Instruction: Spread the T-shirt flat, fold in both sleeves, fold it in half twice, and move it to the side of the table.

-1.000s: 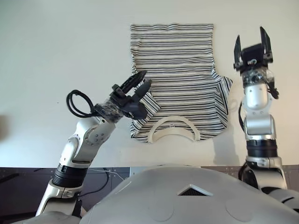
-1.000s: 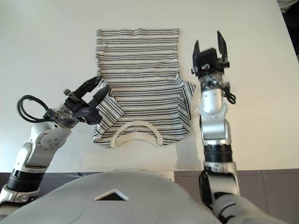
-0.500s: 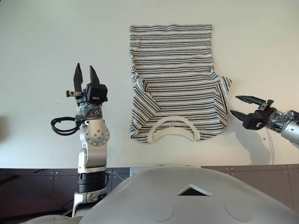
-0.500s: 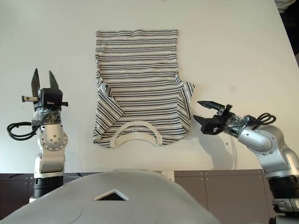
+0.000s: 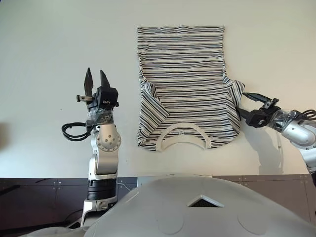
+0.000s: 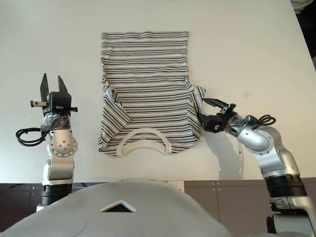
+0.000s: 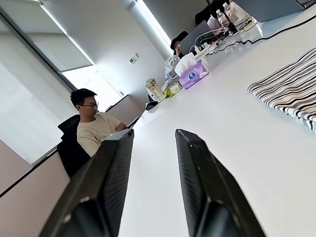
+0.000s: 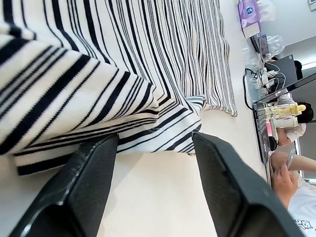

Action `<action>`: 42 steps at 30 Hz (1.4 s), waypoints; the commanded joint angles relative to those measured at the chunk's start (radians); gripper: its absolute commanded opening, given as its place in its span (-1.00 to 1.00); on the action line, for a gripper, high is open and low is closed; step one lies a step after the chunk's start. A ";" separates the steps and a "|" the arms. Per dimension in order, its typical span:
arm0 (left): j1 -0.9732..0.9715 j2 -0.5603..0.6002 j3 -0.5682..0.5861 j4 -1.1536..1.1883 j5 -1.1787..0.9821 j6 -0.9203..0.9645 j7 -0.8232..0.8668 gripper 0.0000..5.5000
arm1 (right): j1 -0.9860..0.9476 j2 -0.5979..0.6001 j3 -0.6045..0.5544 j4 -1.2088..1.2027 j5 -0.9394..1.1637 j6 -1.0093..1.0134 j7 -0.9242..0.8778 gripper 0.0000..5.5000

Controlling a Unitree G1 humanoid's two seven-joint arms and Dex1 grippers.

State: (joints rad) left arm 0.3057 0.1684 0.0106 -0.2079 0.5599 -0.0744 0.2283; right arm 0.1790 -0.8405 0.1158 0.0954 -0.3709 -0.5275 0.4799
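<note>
1. T-shirt [image 5: 185,84] lies flat on the table [image 5: 49,39], collar [image 5: 183,139] nearest the robot. Well to its left, clear of the cloth, the left gripper [image 5: 95,74] points level, away from the robot, with fingers spread, holding nothing.
2. On the shirt's left side, the left sleeve [image 5: 153,106] already lies folded in over the body.
3. On the shirt's right side, the right sleeve [image 5: 237,91] juts out unfolded. The right gripper [image 5: 243,102] is at its edge, fingers spread and not yet pinching it.
4. Step in hand, as I judge it: folding in the second sleeve.
5. The next move calls for pinching that sleeve's edge and carrying it leftward over the body, leaving the rest undisturbed.
</note>
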 commanded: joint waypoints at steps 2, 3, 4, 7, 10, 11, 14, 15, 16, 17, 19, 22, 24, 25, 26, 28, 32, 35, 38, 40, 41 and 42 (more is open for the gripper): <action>0.029 -0.011 -0.017 -0.001 0.004 0.014 0.008 -0.44 | -0.008 -0.095 -0.049 0.110 -0.086 0.000 -0.052 0.00; 0.032 -0.012 -0.020 -0.002 0.004 0.014 0.009 -0.44 | -0.008 -0.103 -0.055 0.102 -0.077 -0.017 -0.055 0.00; 0.036 -0.013 -0.023 -0.001 0.005 0.013 0.009 -0.44 | -0.001 -0.113 -0.065 0.080 -0.064 -0.045 -0.060 0.00; 0.069 -0.020 -0.023 -0.011 0.012 0.014 0.022 -0.44 | 0.027 -0.134 -0.110 0.007 -0.026 -0.104 -0.070 0.00; 0.096 -0.035 -0.032 -0.022 0.022 0.021 0.036 -0.44 | 0.137 -0.173 -0.126 -0.039 -0.031 -0.175 -0.050 0.00; 0.101 -0.040 -0.036 -0.025 0.025 0.023 0.039 -0.44 | 0.174 -0.183 -0.124 -0.045 -0.040 -0.190 -0.045 0.00; 0.107 -0.047 -0.040 -0.030 0.028 0.028 0.040 -0.44 | 0.227 -0.199 -0.116 -0.022 -0.081 -0.244 -0.054 0.00; 0.108 -0.046 -0.040 -0.032 0.028 0.029 0.038 -0.44 | 0.231 -0.199 -0.109 -0.012 -0.092 -0.252 -0.054 0.00; 0.109 -0.046 -0.040 -0.033 0.028 0.030 0.037 -0.44 | 0.223 -0.195 -0.100 -0.003 -0.104 -0.255 -0.055 0.00; 0.107 -0.046 -0.041 -0.033 0.028 0.032 0.035 -0.44 | 0.200 -0.179 -0.088 0.007 -0.123 -0.238 -0.060 0.00; 0.101 -0.044 -0.044 -0.031 0.028 0.035 0.030 -0.44 | 0.149 -0.139 -0.074 0.015 -0.181 -0.173 -0.090 0.00; 0.098 -0.041 -0.047 -0.022 0.026 0.034 0.027 -0.44 | 0.107 -0.103 -0.055 0.004 -0.235 -0.109 -0.117 0.00; 0.093 -0.040 -0.047 -0.013 0.025 0.035 0.029 -0.44 | 0.101 -0.092 -0.043 0.001 -0.251 -0.089 -0.130 0.00; 0.090 -0.041 -0.048 -0.010 0.026 0.036 0.030 -0.44 | 0.104 -0.091 -0.038 -0.002 -0.255 -0.086 -0.136 0.00; 0.093 -0.042 -0.050 -0.010 0.027 0.035 0.033 -0.44 | 0.110 -0.092 -0.036 -0.007 -0.259 -0.086 -0.145 0.00; 0.101 -0.046 -0.056 -0.008 0.030 0.032 0.039 -0.43 | 0.127 -0.096 -0.037 -0.019 -0.270 -0.083 -0.168 -0.08; 0.103 -0.053 -0.062 -0.007 0.032 0.037 0.046 -0.43 | 0.142 -0.079 -0.036 -0.028 -0.299 -0.035 -0.207 -0.35; 0.088 -0.048 -0.064 0.005 0.031 0.033 0.040 -0.43 | 0.120 -0.055 -0.023 -0.026 -0.319 0.002 -0.225 -0.53; 0.078 -0.046 -0.068 0.012 0.032 0.030 0.037 -0.43 | 0.100 -0.041 -0.016 -0.017 -0.332 0.034 -0.241 -0.69; 0.074 -0.045 -0.069 0.016 0.032 0.029 0.036 -0.43 | 0.101 -0.041 -0.012 -0.018 -0.335 0.042 -0.248 -0.81; 0.072 -0.044 -0.070 0.017 0.031 0.029 0.035 -0.43 | 0.106 -0.044 -0.010 -0.019 -0.340 0.042 -0.255 -0.87; 0.070 -0.044 -0.071 0.019 0.031 0.029 0.036 -0.43 | 0.111 -0.047 -0.009 -0.020 -0.344 0.041 -0.260 -0.94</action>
State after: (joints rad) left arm 0.3876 0.1194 -0.0550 -0.2012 0.5915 -0.0477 0.2620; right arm 0.2728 -0.8851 0.0893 0.0653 -0.6859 -0.4982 0.2180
